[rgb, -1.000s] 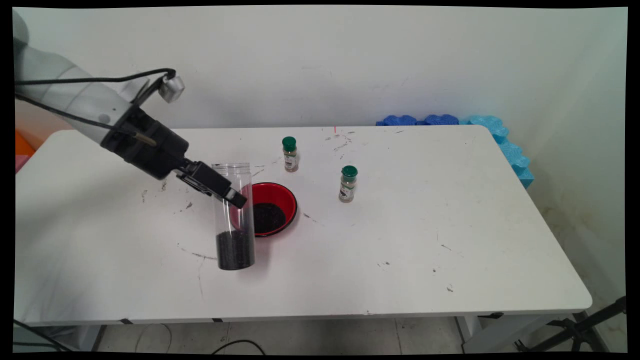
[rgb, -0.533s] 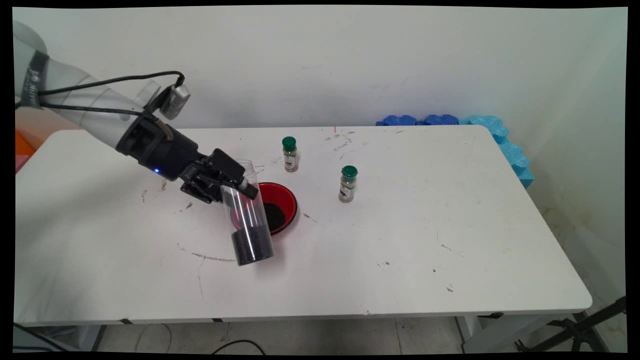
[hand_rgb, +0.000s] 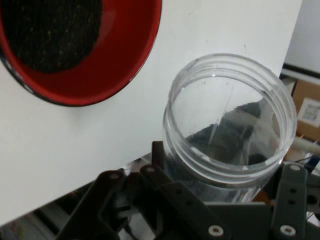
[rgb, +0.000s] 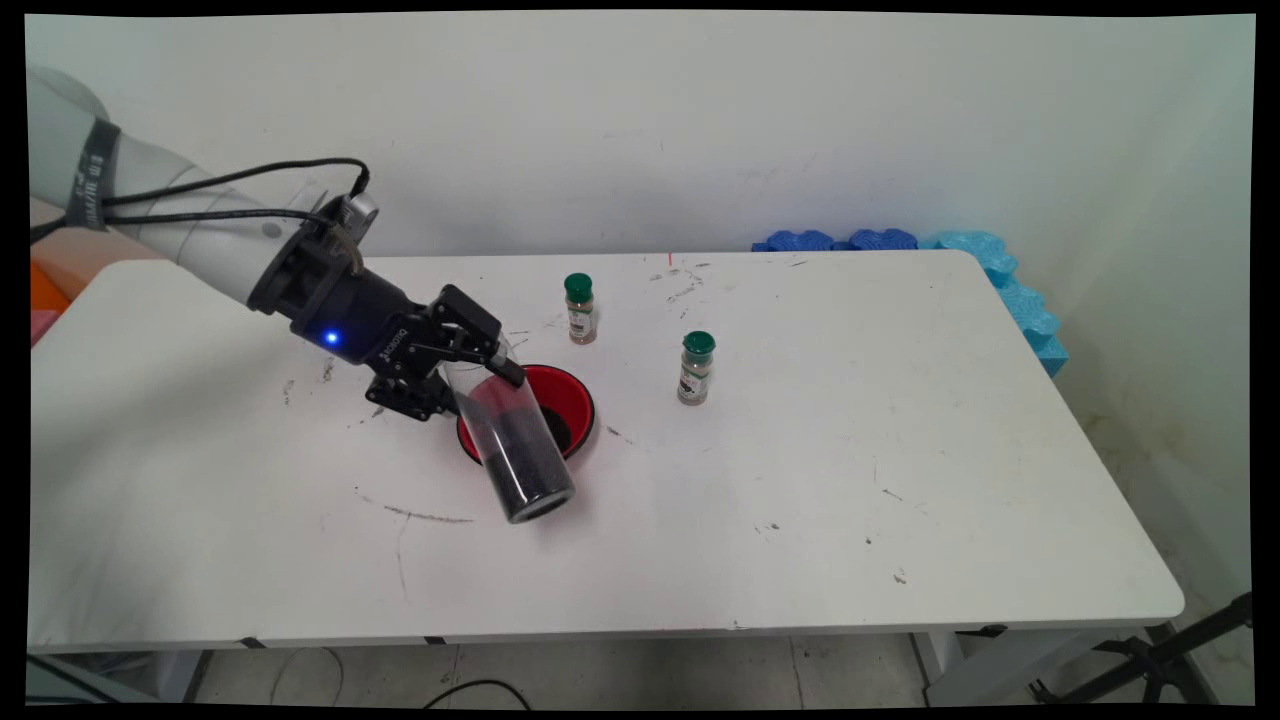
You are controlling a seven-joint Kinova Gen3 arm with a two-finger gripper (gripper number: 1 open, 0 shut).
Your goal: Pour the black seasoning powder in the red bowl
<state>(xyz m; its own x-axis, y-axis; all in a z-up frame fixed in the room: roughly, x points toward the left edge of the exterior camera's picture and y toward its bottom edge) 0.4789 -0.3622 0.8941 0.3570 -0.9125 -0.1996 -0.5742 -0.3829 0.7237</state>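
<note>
The gripper [rgb: 478, 372] is pinching a clear jar [rgb: 515, 445] near its open mouth, holding it above the red bowl [rgb: 565, 400]. The jar is leaning, its long axis slanting, base lowest at the bowl's near edge, black grains [rgb: 528, 470] sitting inside.

Head count on the white table [rgb: 800, 480]

One black gripper [rgb: 478, 372] was out there, with one clear jar [rgb: 510, 440] of dark grains, and one red bowl [rgb: 572, 392] carrying its own dark heap. Two green-capped spice bottles were up: one at the back [rgb: 579, 309], one to the right [rgb: 696, 368]. One run of blue foam [rgb: 960, 262] edged the far corner.
</note>
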